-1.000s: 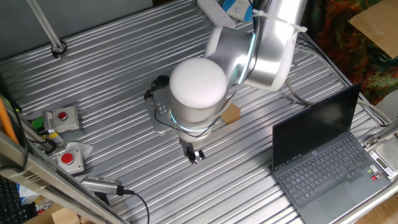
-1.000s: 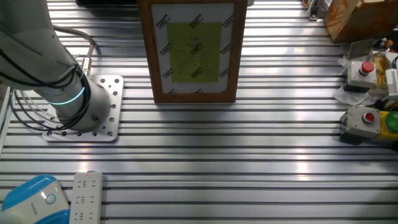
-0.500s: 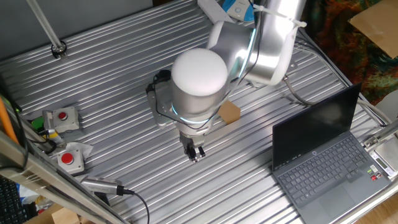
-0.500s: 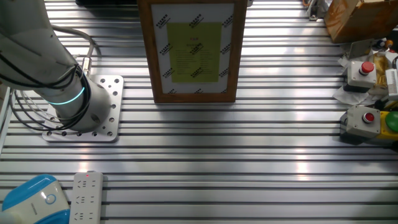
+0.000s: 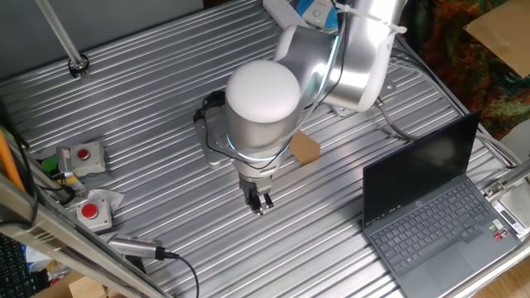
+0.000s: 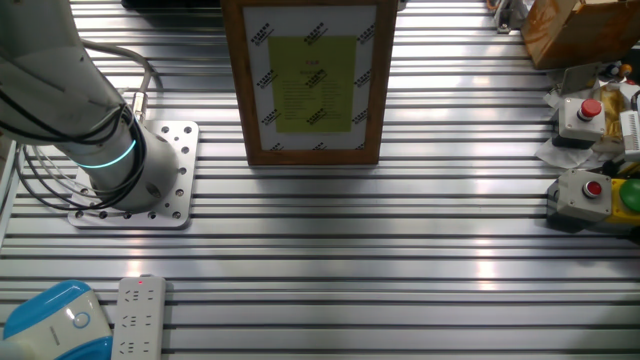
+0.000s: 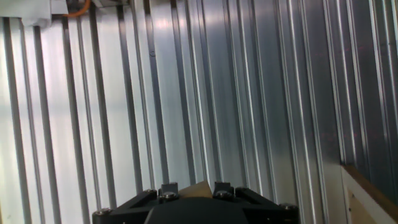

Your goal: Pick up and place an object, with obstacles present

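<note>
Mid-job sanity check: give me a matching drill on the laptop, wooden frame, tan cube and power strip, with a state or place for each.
1 laptop
2 wooden frame
3 tan cube
4 power strip

A holds a yellow sheet
B black, lid open
C on the worktop below the gripper
D white, beside a blue device

Pairs: 1-B, 2-A, 3-C, 4-D

My gripper [image 7: 193,188] sits at the bottom edge, a small tan wooden cube [image 7: 194,189] on the worktop below, seen between its fingertips. Beneath me runs the ribbed metal worktop [image 7: 186,93]. A light-wood panel [image 7: 367,193] edges the lower right corner.
</note>
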Controlling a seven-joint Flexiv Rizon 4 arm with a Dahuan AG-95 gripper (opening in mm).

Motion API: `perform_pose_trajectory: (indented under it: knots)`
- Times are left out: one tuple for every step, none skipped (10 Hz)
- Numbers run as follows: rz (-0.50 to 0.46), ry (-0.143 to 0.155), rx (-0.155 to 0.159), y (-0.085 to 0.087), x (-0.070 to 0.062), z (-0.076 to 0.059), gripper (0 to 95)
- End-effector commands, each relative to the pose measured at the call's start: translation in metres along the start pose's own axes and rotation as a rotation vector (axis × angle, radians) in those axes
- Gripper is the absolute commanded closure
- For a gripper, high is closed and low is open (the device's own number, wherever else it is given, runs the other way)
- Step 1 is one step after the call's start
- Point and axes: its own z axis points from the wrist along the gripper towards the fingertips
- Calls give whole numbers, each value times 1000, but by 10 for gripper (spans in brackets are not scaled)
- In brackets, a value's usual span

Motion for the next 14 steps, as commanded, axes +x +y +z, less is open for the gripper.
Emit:
perform_pose_trajectory:
  knots:
    - [-16, 20, -6, -1, 0, 0, 950]
    - [-19, 26, -6, -1, 0, 0, 950]
    - [-24, 29, -6, -1, 0, 0, 950]
    - [-27, 32, -7, -1, 0, 0, 950]
    - [-42, 44, -5, -1, 0, 0, 950]
    - [-47, 46, -10, -1, 0, 0, 950]
    - [-49, 53, -7, -1, 0, 0, 950]
    - [-46, 55, -7, -1, 0, 0, 950]
    - [-45, 61, -6, -1, 0, 0, 950]
    - [-35, 64, -3, -1, 0, 0, 950]
    - [-21, 63, 0, -1, 0, 0, 950]
    - [-13, 62, 8, 1, 1, -1, 950]
    - [-4, 61, 15, 10, 5, -3, 950]
    - [-2, 55, 31, 17, 10, -2, 950]
